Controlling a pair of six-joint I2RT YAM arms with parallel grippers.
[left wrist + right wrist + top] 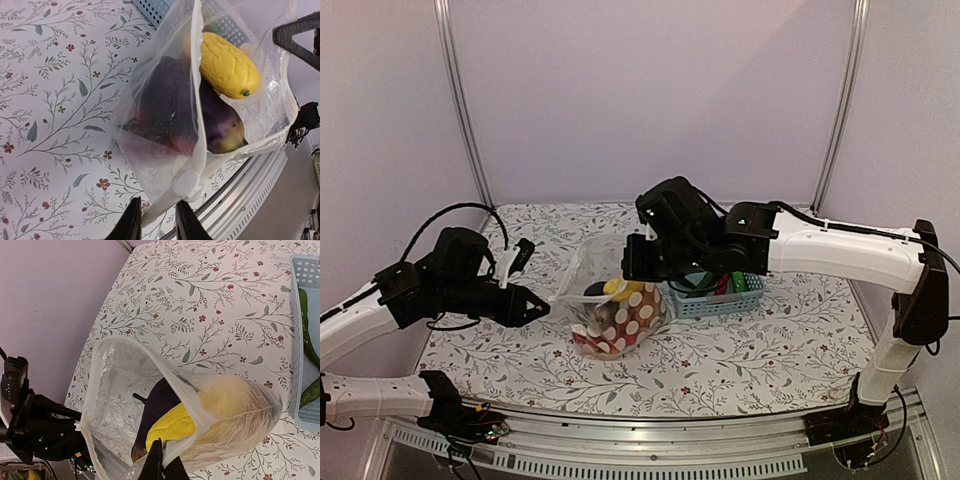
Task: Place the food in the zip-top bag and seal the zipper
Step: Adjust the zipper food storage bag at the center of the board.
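Colours popping here!
Clear white-dotted plastic bag [630, 320], bumpy yellow lemon-like piece [227, 65], dark purple oval eggplant [220, 122], light-blue slotted plastic basket [720, 305], white red-flowered cloth table [770, 350].

A surface [770, 340] under a white cloth printed with leafy sprigs and small red flowers is filling the lower half of the top view. A light-blue slotted basket [730, 306] is sitting on it right of centre, and is showing at the right edge of the right wrist view. A perforated metal rail [650, 442] is running along the bottom. Pale purple walls [650, 100] are rising behind, with two metal poles [465, 110] slanting at upper left and upper right.
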